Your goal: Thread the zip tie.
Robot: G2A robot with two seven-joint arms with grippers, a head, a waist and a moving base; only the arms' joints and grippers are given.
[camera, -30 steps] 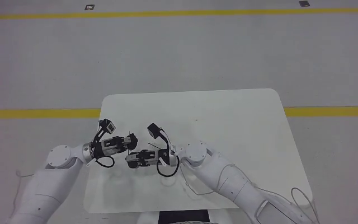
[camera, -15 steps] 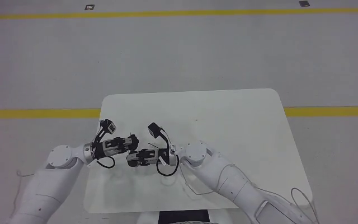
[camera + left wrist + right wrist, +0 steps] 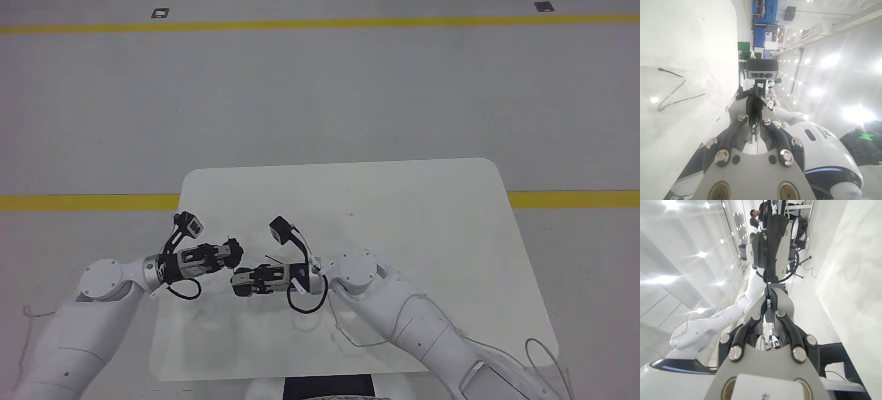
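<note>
Both grippers meet tip to tip above the near-left part of the white table (image 3: 420, 220). My left gripper (image 3: 236, 250) has its fingers pressed together on a dark zip tie end (image 3: 753, 113). My right gripper (image 3: 770, 293) faces it, shut on a thin black zip tie strand (image 3: 768, 287) that runs up to the left gripper (image 3: 769, 274) just beyond. In the top view the right gripper (image 3: 236, 284) sits slightly nearer the table's front edge than the left one. Part of the tie's length is hidden between the fingers.
Several loose black zip ties (image 3: 672, 91) lie on the table beside the left arm. Most of the tabletop to the right and back is bare white. The near edge of the table runs close under both forearms.
The right wrist has shifted slightly right and away from the front edge, the left wrist slightly left. The right gripper has closed, the left stays shut, and they stay tip to tip.
</note>
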